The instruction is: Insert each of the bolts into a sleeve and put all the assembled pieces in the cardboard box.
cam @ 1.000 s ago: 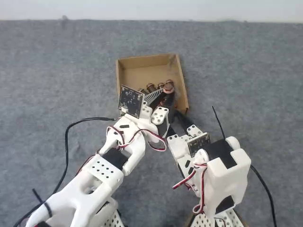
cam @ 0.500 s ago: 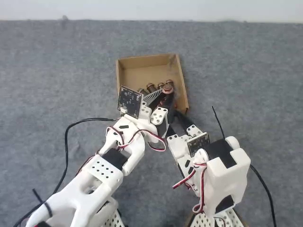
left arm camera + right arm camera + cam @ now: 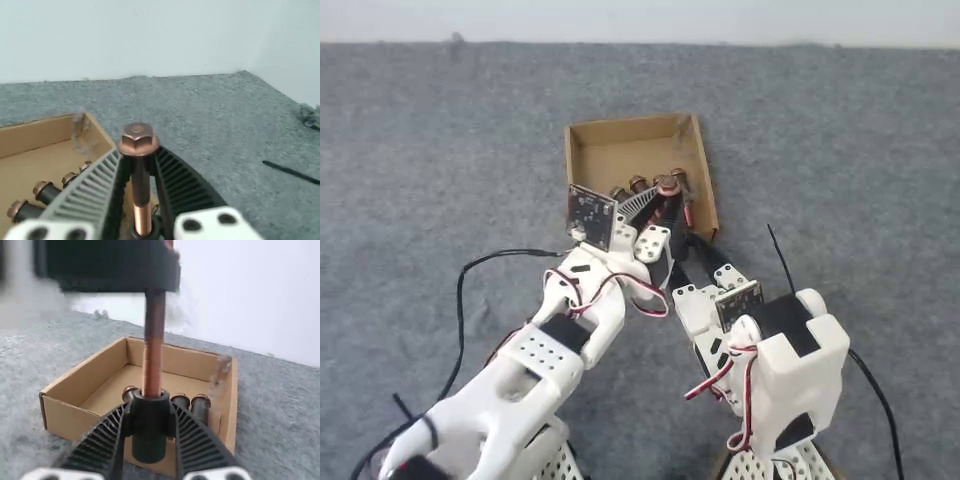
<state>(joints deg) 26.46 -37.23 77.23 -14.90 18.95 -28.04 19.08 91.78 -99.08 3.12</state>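
The left gripper [image 3: 137, 156] was clamped on a copper-coloured steel bolt with a hexagonal flanged head [image 3: 138, 142], gripping the shank just under the head, head uppermost; the right gripper [image 3: 150, 414] was closed around a short black cylindrical sleeve [image 3: 149, 432], held upright just in front of the near wall of the open brown cardboard box [image 3: 67, 412]; the bolt's lower end sat in the sleeve's mouth, most of the shank bare above it, so the insertion looked barely begun; four assembled bolt-and-sleeve pieces [image 3: 200, 404] lay side by side in the box, which stood on the grey felt-like table covering [image 3: 840, 150]; to do this step well, the shank probably needed keeping in line with the sleeve's bore while the left arm pressed straight down, the right gripper holding firm so the sleeve could not tilt or slip; any sideways lean seemed likely to jam the shank; releasing over the box should wait until the flange met the sleeve's rim
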